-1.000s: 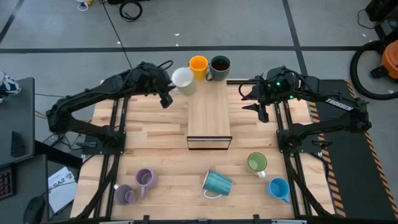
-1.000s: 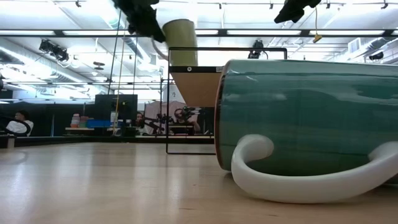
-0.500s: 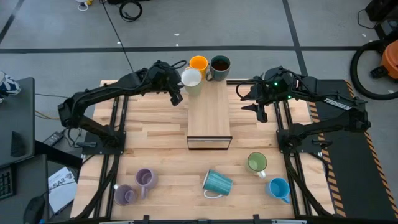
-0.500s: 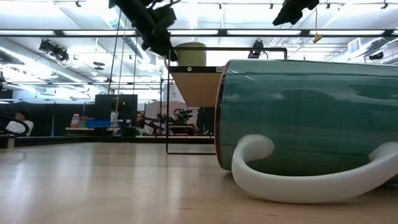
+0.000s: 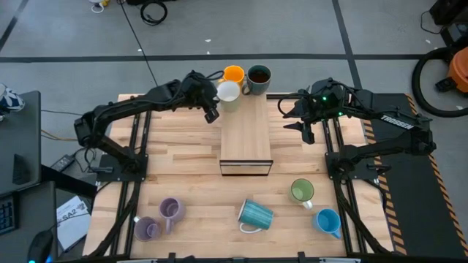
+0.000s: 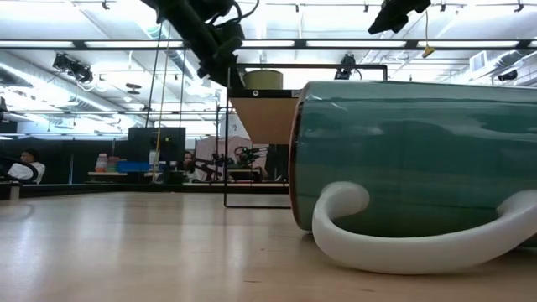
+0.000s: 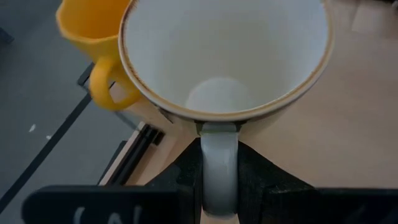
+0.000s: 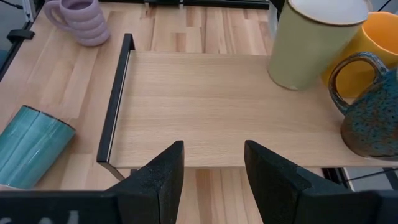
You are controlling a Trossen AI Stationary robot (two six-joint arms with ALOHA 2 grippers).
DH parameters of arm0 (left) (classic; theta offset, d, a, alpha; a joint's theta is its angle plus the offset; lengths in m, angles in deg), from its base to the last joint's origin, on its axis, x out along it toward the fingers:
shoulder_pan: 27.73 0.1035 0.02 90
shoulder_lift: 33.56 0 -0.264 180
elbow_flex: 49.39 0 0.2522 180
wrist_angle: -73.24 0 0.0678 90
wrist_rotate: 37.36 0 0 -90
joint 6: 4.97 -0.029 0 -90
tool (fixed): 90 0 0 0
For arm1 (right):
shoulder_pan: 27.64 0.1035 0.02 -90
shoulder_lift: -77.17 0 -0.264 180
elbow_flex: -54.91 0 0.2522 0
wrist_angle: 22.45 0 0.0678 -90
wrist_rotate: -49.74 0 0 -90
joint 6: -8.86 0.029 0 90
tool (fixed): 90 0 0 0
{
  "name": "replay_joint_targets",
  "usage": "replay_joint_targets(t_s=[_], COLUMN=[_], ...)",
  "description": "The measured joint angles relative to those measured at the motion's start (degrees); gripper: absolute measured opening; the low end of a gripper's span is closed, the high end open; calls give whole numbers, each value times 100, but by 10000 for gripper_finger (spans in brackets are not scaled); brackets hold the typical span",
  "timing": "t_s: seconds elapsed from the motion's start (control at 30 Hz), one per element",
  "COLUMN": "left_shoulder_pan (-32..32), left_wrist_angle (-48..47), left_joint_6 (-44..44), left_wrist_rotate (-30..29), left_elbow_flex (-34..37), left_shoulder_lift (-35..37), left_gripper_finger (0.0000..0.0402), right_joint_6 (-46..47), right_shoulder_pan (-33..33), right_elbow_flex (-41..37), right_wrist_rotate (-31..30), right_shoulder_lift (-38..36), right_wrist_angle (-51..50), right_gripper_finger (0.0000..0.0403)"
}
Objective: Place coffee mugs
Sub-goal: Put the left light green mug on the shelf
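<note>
My left gripper is shut on the pale yellow-green mug, which is upright at the far left corner of the raised wooden board. Whether its base touches the board, I cannot tell. Just beyond it, at the board's far end, stand the orange mug and the dark teal mug. My right gripper hangs open over the table to the right of the board, holding nothing. The ribbed teal mug lies on its side near the front edge. My left gripper pinches the pale mug's handle between its two fingers, one on each side of the loop. The fingers come from the table's left, slanting downward. The mug stays upright with its mouth up, beside the orange mug.
Two lilac mugs stand at the near left. A green mug and a blue mug stand at the near right. The board's top is bare nearer than the three mugs.
My left gripper has carried the pale mug toward the table's right and downward, from left of the board to its far left corner next to the orange mug. The mug has stayed upright.
</note>
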Motion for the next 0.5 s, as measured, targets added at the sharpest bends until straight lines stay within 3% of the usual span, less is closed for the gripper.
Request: replay_joint_targets(t_s=[0.5], left_shoulder_pan=[1], left_wrist_angle=[343], left_joint_6=[-5], left_wrist_rotate=[55], left_elbow_flex=[-5], left_shoulder_lift=[-180], left_gripper_finger=[74], right_joint_6=[0], right_shoulder_pan=[2], right_elbow_flex=[0], right_wrist_rotate=[0], right_shoulder_lift=[0], right_wrist_angle=[-3], right_gripper_finger=[174])
